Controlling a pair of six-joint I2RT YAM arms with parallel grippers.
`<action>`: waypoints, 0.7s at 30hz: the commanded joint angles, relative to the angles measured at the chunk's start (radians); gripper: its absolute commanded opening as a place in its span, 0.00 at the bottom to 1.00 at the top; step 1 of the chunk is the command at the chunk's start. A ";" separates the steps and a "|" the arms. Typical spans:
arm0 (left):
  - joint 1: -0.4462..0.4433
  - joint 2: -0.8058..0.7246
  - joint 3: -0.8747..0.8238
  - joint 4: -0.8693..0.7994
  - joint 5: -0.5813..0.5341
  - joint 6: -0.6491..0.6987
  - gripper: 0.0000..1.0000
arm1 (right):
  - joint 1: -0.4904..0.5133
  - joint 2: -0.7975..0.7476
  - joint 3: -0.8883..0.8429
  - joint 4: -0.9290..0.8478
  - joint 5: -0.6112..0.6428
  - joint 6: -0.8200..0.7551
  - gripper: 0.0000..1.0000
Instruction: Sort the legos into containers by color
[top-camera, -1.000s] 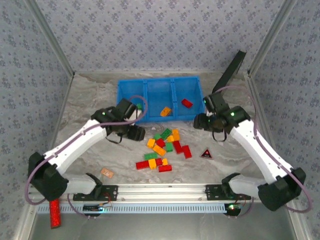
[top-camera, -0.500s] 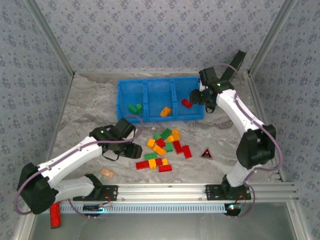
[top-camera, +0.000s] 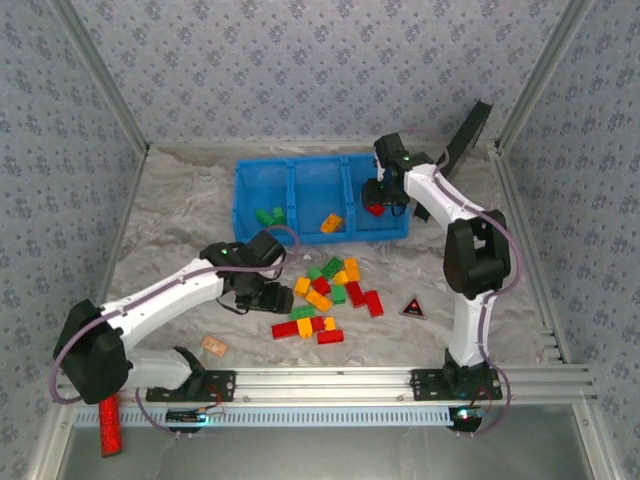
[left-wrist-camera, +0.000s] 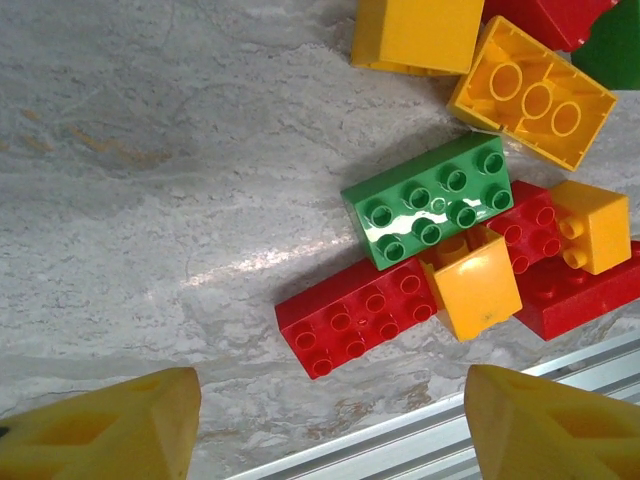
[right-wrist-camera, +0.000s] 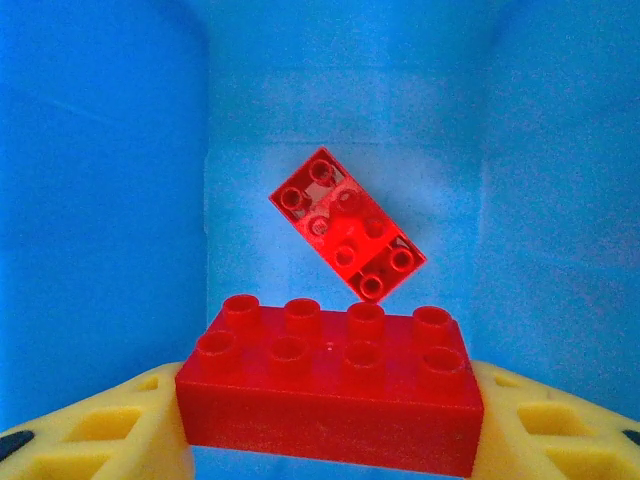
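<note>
Legos (top-camera: 325, 295), stiff and likely light plastic bricks in red, green and orange-yellow, lie heaped near the blue plastic bin (top-camera: 262, 178); best pinched across flat sides. Right gripper (right-wrist-camera: 328, 420) clamps a red brick (right-wrist-camera: 330, 385) over the bin's right compartment; left gripper (left-wrist-camera: 330, 420) gapes empty above the heap.

bright, even light; soft shadows; glare streak on the table (left-wrist-camera: 230, 270); close views sharp.

No text can be read; the black triangle (top-camera: 412, 308) bears an unreadable red mark.
</note>
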 joint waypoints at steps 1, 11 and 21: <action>-0.018 0.029 0.057 -0.024 0.003 -0.049 0.72 | 0.011 0.060 0.063 -0.016 -0.017 -0.033 0.54; -0.069 0.114 0.099 0.002 -0.014 -0.125 0.73 | 0.016 0.161 0.118 -0.027 -0.024 -0.063 0.56; -0.098 0.204 0.113 0.024 -0.051 -0.181 0.74 | 0.022 0.119 0.095 -0.032 -0.029 -0.080 0.66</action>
